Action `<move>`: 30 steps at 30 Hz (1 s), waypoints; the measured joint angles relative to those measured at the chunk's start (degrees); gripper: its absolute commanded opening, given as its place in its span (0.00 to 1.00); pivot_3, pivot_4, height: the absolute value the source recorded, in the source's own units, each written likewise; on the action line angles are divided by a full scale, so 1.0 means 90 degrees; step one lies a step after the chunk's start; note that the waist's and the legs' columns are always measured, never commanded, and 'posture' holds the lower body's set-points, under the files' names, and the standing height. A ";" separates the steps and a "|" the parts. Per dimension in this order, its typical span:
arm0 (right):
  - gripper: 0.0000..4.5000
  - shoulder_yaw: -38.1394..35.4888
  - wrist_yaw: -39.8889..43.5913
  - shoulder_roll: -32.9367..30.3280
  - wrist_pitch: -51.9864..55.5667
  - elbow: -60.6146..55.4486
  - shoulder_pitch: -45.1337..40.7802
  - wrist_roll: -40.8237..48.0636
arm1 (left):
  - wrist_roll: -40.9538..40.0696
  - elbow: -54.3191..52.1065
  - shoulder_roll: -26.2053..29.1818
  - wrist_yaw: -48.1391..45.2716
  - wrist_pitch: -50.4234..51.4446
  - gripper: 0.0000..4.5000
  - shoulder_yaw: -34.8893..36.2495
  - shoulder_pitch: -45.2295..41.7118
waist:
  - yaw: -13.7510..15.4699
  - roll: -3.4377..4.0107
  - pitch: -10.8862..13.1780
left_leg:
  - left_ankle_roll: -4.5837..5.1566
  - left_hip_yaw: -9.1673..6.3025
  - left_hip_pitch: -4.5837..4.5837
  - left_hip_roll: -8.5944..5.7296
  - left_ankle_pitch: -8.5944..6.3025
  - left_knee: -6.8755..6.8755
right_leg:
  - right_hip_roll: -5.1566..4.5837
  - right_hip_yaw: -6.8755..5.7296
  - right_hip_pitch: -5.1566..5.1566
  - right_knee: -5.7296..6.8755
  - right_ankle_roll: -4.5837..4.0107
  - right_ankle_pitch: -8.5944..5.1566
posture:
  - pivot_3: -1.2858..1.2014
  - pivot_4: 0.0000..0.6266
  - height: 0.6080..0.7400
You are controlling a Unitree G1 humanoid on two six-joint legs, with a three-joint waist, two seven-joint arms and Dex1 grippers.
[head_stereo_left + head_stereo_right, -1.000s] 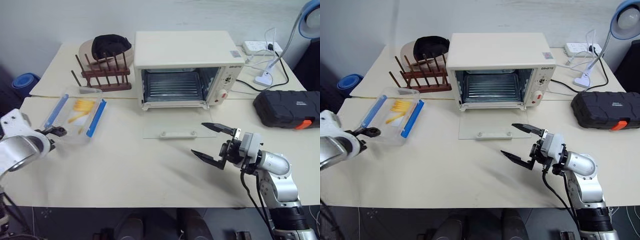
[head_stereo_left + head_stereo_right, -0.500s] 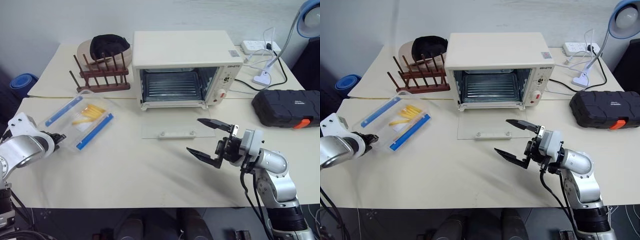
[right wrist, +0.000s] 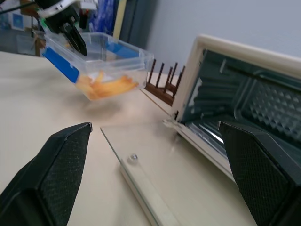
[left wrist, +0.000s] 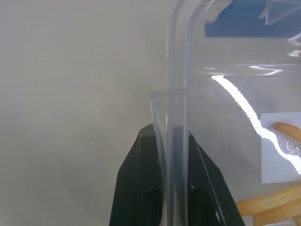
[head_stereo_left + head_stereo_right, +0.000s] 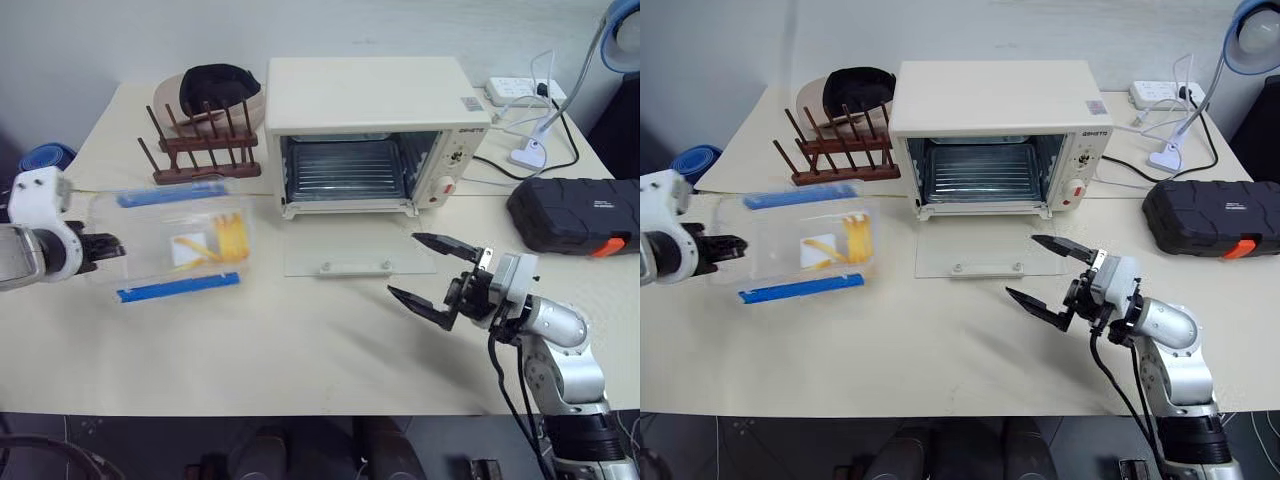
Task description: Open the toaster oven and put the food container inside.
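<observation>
The oven was seen at about twelve o'clock on the table, its glass door dropped flat in front of the open cavity, so the opening part was judged done; the container was held clear of the table at about nine o'clock, well apart from the oven, tipped so that one blue clip sat above the other and the yellow strips lay toward its oven-side end; the left gripper was clamped on the container's rim at its outer end, the two fingers pinched together over the clear wall; the right gripper was held with its fingers spread wide apart and nothing between them, just beside the near-right corner of the door, at about four o'clock. The step in hand was judged to be the carry toward the cavity; it would be done best if the container were levelled, kept high enough to pass over the door and its bar handle, and slid onto the rack squarely; a grip on one thin edge alone was thought liable to twist or slip. How deep the fingers reached over the rim could not be made out; the back of the cavity was hidden in shade, and the lamp was cut off at the frame's edge.
</observation>
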 measured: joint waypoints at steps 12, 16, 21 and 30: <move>1.00 -0.0449 -0.0422 -0.0172 0.0049 -0.0700 0.1143 -0.0028 | -0.0304 -0.0033 -0.2443 0.0837 -0.0006 0.00 -0.1751 -0.1703 | 0.0005 -0.0006 0.0002 | 0.0001 -0.0011 -0.0002 -0.0021 0.0015 0.0023 | -0.0013 0.0017 -0.0009 0.0035 0.0009 0.0005 | 0.52 0.24 1.00; 1.00 -0.0511 -0.0688 -0.0160 0.0130 -0.0921 0.1382 -0.0033 | 0.0331 0.0320 -0.3093 0.0840 0.0028 0.00 -0.1973 -0.2238 | -0.0043 -0.0006 0.0002 | -0.0005 -0.0003 0.0003 -0.0019 0.0020 0.0016 | -0.0005 0.0023 -0.0014 0.0042 0.0008 0.0004 | 0.52 0.24 1.00; 1.00 -0.0531 -0.0983 -0.0120 0.0202 -0.1239 0.1543 -0.0054 | 0.1187 0.0832 -0.3867 0.0694 -0.0062 0.00 -0.1930 -0.2607 | 0.0004 -0.0007 0.0003 | -0.0004 0.0015 0.0001 -0.0026 0.0030 0.0018 | -0.0009 0.0019 -0.0010 0.0039 0.0009 0.0005 | 0.52 0.24 1.00; 1.00 -0.0504 -0.1517 -0.0003 0.0591 -0.1712 0.1900 -0.0132 | 0.2327 0.1173 -0.4982 0.0223 -0.0605 0.49 -0.1079 -0.2821 | 0.0024 -0.0010 0.0004 | -0.0001 0.0035 0.0000 -0.0031 0.0034 0.0022 | -0.0014 0.0019 -0.0006 0.0039 0.0013 0.0007 | 0.52 0.24 1.00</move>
